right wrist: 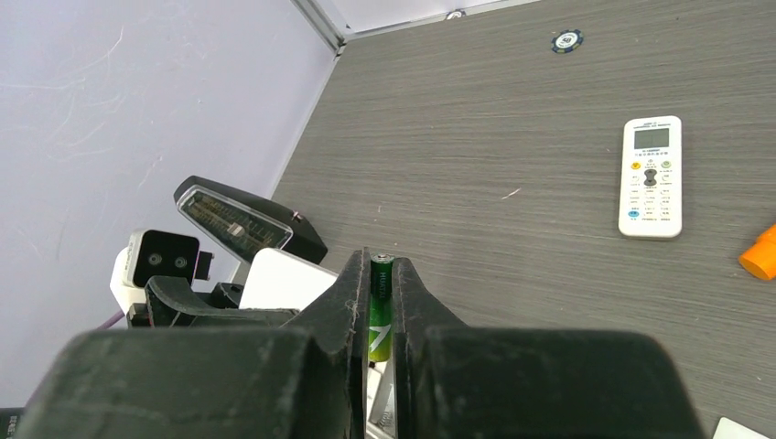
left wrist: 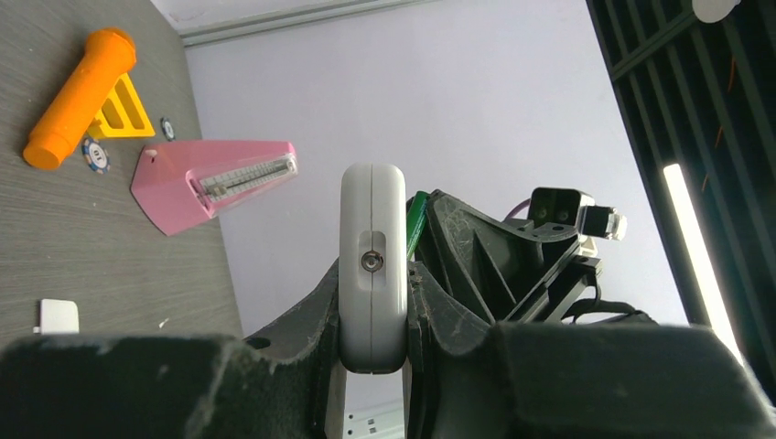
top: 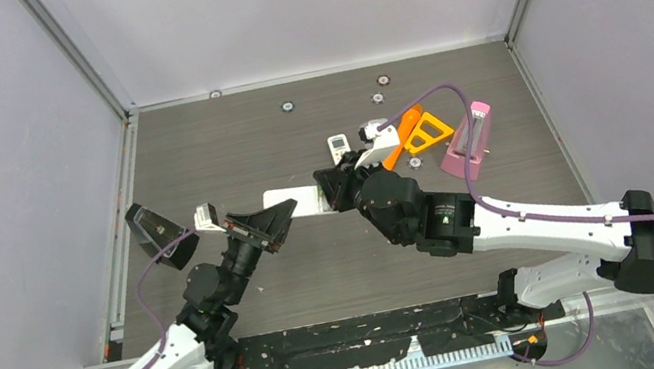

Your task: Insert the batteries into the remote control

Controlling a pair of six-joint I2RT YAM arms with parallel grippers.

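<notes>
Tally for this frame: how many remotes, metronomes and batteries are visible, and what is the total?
Remotes: 2, the held remote in the left gripper and the small remote on the table
Metronomes: 2, the pink metronome and the black metronome
Batteries: 1, the green battery in the right gripper
Total: 5

Green battery [right wrist: 381, 306]: lower end hidden, label seemingly illegible.

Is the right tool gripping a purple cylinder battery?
No, the right tool is shut on a green cylinder battery lying level between its fingers.
</notes>
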